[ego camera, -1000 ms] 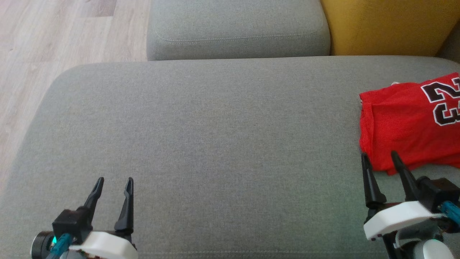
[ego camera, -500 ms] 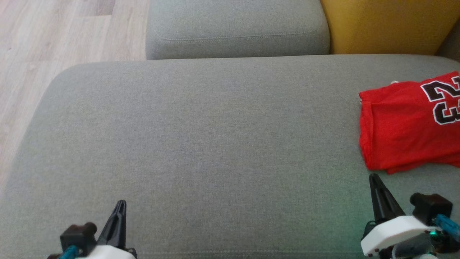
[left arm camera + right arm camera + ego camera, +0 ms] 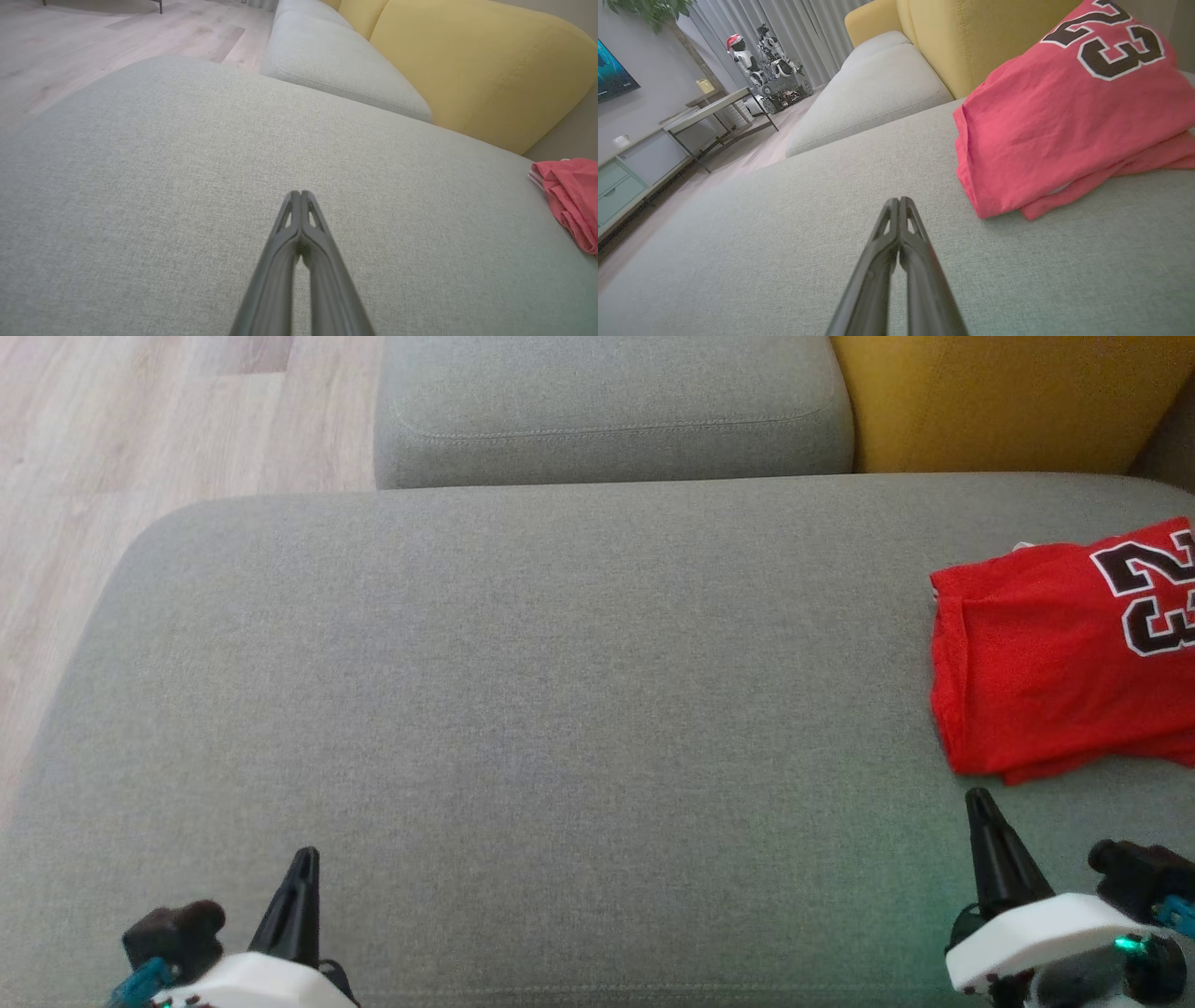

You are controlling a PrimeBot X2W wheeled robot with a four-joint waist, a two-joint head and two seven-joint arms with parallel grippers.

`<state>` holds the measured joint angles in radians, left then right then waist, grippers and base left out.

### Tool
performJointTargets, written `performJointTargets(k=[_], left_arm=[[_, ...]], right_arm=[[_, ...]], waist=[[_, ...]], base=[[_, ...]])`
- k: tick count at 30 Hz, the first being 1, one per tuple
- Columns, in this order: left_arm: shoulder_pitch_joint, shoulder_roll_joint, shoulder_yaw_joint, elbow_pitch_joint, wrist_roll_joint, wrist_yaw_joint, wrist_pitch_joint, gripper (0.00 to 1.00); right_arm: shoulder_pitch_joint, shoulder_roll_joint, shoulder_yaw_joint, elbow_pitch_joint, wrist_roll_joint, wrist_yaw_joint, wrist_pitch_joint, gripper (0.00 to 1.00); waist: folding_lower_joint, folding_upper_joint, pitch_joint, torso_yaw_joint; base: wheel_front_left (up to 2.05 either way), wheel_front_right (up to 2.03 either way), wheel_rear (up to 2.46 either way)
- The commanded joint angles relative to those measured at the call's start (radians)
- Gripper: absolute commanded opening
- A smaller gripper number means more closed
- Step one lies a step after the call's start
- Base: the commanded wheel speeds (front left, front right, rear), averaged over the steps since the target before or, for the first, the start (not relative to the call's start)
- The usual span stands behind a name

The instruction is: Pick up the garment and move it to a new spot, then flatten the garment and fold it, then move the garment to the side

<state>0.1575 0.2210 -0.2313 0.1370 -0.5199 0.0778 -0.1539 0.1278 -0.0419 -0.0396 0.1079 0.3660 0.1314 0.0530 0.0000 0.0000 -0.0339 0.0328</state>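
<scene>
Since the red jersey [image 3: 1036, 681] lies folded at the right end of the grey seat [image 3: 560, 691], in front of the yellow cushion [image 3: 1008, 401], the job looks all but finished to me. Left tool [image 3: 301, 868] and right tool [image 3: 980, 803] are both clenched on nothing and sit low by the near edge. The right one is near the jersey but apart from it, likely so nothing disturbs the fold. Its top face reads "23" in black, edged white.
</scene>
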Motion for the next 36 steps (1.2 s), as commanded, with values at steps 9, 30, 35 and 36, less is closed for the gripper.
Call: performJointTargets(k=[9, 30, 35, 36], left_arm=[[-0.066, -0.003, 0.047, -0.012, -0.109, -0.021, 0.020, 0.00], [-0.109, -0.033, 0.103, 0.012, -0.333, -0.062, 0.066, 0.00], [-0.119, -0.040, 0.117, 0.019, -0.386, -0.072, 0.078, 0.00], [-0.121, -0.042, 0.120, 0.020, -0.396, -0.074, 0.080, 0.00]], right_arm=[[-0.072, -0.007, -0.009, -0.015, 0.122, 0.000, 0.004, 0.00], [-0.108, -0.009, -0.021, 0.018, 0.371, 0.000, 0.014, 0.00], [-0.117, -0.010, -0.024, 0.026, 0.431, 0.000, 0.017, 0.00], [-0.118, -0.010, -0.024, 0.028, 0.442, 0.000, 0.017, 0.00]], waist=[[0.0000, 0.0000, 0.003, -0.003], [0.0000, 0.0000, 0.011, -0.009], [0.0000, 0.0000, 0.012, -0.011], [0.0000, 0.0000, 0.013, -0.011]], base=[[0.00, 0.00, 0.00], [0.00, 0.00, 0.00], [0.00, 0.00, 0.00], [0.00, 0.00, 0.00]])
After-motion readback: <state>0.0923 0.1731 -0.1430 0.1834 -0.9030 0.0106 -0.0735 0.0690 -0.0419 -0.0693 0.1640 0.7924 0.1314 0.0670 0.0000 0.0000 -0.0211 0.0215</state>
